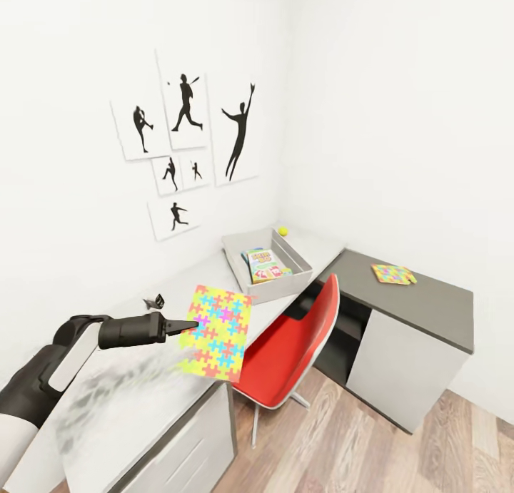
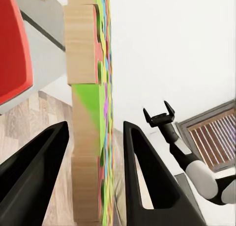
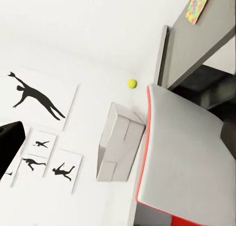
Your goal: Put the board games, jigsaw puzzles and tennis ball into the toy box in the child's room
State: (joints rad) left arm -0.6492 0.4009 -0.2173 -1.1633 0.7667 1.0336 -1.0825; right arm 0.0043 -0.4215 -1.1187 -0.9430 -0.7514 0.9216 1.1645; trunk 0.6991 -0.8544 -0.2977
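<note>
A child's room in a home: black sports silhouette pictures [image 1: 187, 147] at upper left, a red chair [image 1: 289, 350], toys in a toy box [image 1: 268, 265], wood plank floor [image 1: 371, 443].

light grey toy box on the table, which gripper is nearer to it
Left. The left gripper holds a colourful jigsaw sheet over the table, short of the light grey toy box. The right gripper hangs farther back.

Red chair [image 1: 289, 350] at desk; dark cabinet [image 1: 414, 336] beside.
</note>
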